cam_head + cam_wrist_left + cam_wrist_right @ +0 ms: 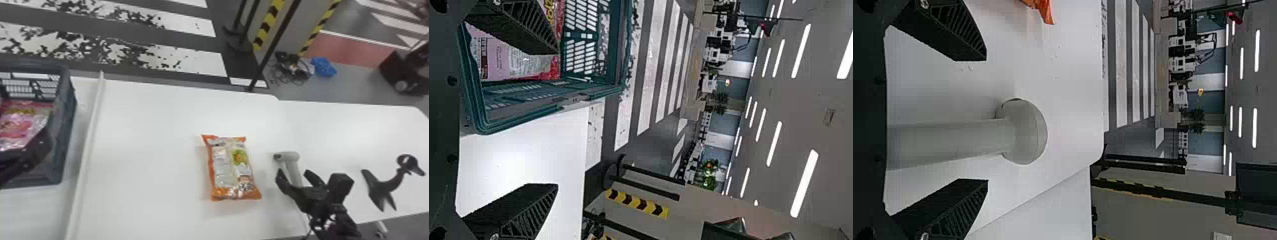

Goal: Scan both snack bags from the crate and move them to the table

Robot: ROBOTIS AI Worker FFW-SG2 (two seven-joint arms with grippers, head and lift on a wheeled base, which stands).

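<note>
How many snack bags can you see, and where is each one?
2. An orange-edged bag lies on the white table, and a pink bag lies in the crate. More could be hidden in the crate, whose inside is partly blocked.

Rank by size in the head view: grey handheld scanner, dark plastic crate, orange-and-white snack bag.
1. Dark plastic crate, partly cut off
2. Orange-and-white snack bag
3. Grey handheld scanner

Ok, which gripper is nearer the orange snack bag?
Right. The right gripper is just right of the bag, at the scanner; the left gripper is well to the bag's left, at the crate.
</note>
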